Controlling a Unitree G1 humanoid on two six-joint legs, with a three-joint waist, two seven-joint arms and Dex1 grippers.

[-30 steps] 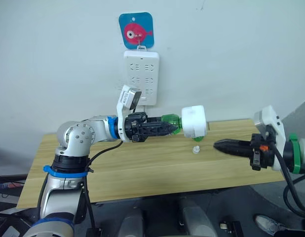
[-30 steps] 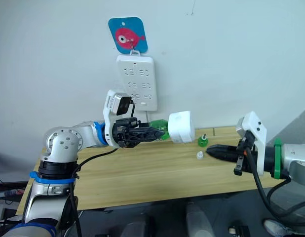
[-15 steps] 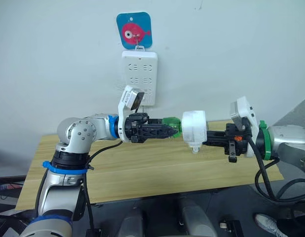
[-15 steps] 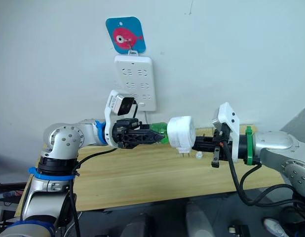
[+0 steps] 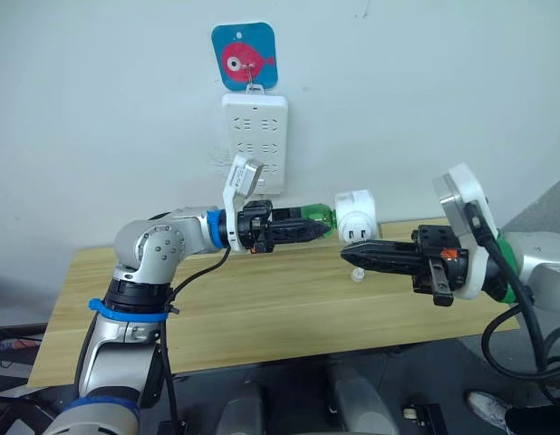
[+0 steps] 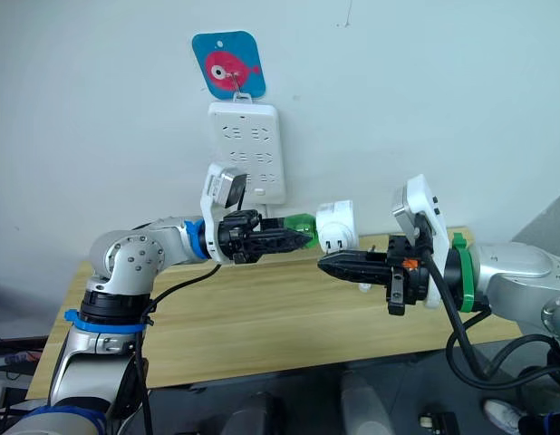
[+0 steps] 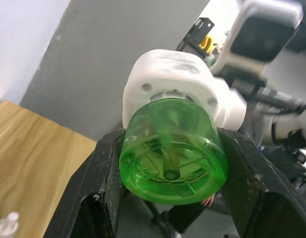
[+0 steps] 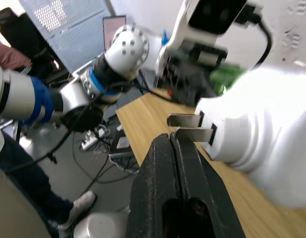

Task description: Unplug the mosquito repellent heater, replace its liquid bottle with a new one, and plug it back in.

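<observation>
The white mosquito repellent heater (image 5: 358, 216) hangs in the air above the table, its two metal prongs (image 8: 189, 127) turned toward me. A translucent green liquid bottle (image 5: 317, 216) with no cap is seated in the heater's end. My left gripper (image 5: 313, 230) is shut on that bottle (image 7: 172, 157), one black finger on each side. I cannot tell whether this is the new one. My right gripper (image 5: 346, 256) is shut with nothing in it, its tips just below and in front of the prongs.
A white power strip (image 5: 255, 141) hangs on the wall under a blue fish hook (image 5: 245, 56), up and left of the heater. A small whitish cap (image 5: 356, 273) lies loose on the wooden table (image 5: 262, 313) under my right gripper.
My right gripper has left the heater's right end and risen to just below its prongs, pointing left. The heater has turned, so its prongs now face me.
</observation>
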